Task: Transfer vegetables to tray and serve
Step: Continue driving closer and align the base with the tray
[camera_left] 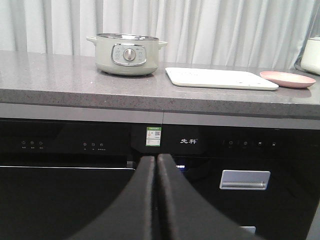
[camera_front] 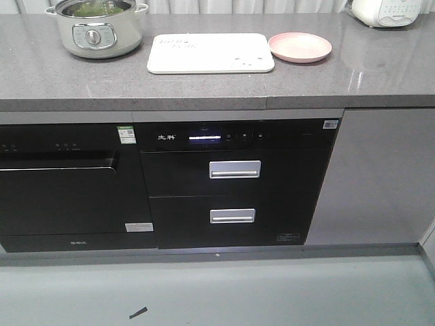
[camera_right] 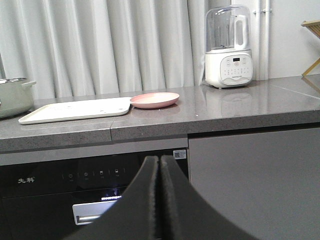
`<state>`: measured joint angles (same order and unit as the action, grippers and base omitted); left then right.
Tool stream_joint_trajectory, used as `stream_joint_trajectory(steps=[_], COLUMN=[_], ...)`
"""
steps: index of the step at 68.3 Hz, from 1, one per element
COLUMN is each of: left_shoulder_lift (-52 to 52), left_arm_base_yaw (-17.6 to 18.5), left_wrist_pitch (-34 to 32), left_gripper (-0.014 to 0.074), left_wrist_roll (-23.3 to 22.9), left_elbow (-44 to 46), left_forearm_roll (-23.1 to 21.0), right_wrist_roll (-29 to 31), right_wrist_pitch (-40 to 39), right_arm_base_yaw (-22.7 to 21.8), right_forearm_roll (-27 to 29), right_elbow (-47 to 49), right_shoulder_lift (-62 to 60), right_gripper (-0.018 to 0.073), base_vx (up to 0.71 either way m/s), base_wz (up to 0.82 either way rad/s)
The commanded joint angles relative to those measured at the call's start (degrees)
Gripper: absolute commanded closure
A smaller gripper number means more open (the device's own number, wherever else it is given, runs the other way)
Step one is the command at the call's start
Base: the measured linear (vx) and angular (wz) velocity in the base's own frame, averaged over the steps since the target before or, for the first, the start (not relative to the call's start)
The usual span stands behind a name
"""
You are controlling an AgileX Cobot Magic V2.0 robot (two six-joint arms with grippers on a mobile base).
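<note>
Lettuce (camera_front: pixel 94 9) is sitting in the electric pot (camera_front: pixel 102 41) at upper left, the tray (camera_front: pixel 211 58) lying just right of it. Left gripper (camera_left: pixel 156 159) and right gripper (camera_right: pixel 159 159) are hanging low, jaws pressed together (holding nothing); one should be opening before dipping in.

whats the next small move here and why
Probably raise the left gripper toward the pot and open it: the vegetables sit in that pot, the tray beside it is bare, and the gripper is shut and held low.
</note>
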<state>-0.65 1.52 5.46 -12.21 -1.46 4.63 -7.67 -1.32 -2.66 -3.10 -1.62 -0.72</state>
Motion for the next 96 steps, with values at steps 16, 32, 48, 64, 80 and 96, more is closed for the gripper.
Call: stream_joint_trajectory(steps=[16,32,48,64,80,96], left_shoulder_lift=[-0.8,-0.8,-0.8,-0.8,-0.8,-0.8], left_arm_base_yaw=[0.0,0.0,0.0,0.0,0.0,0.0], left_wrist_pitch=[-4.4,-4.4,-4.4,-4.4,-4.4,-4.4], left_gripper=[0.0602,0.0602,0.0602,0.0602,0.0602,0.0602], left_wrist_roll=[-0.6,-0.6,-0.6,-0.6,-0.6,-0.6], left_elbow=[-1.5,-1.5,-1.5,-1.5,-1.5,-1.5], left_forearm_roll=[0.0,0.0,0.0,0.0,0.0,0.0], right_wrist_roll=[0.0,0.0,0.0,0.0,0.0,0.0], right_wrist_pitch=[-4.3,-4.3,-4.3,-4.3,-4.3,-4.3], right_arm_base_yaw=[-0.2,-0.2,-0.2,-0.2,-0.2,-0.2], right_forearm_roll=[-0.5,-0.5,-0.5,-0.5,-0.5,-0.5], right_elbow=[-0.8,-0.8,-0.8,-0.8,-0.8,-0.8], right_shoulder_lift=[-0.3,-0.3,-0.3,-0.3,-0.3,-0.3], right_gripper=[0.0562,0.0562,0.0562,0.0562,0.0562,0.0562], base_vx=[0.06,0.06,0.07,0.08,0.09,0.11], base_wz=[0.03,0.03,0.03,0.03,0.03,0.02])
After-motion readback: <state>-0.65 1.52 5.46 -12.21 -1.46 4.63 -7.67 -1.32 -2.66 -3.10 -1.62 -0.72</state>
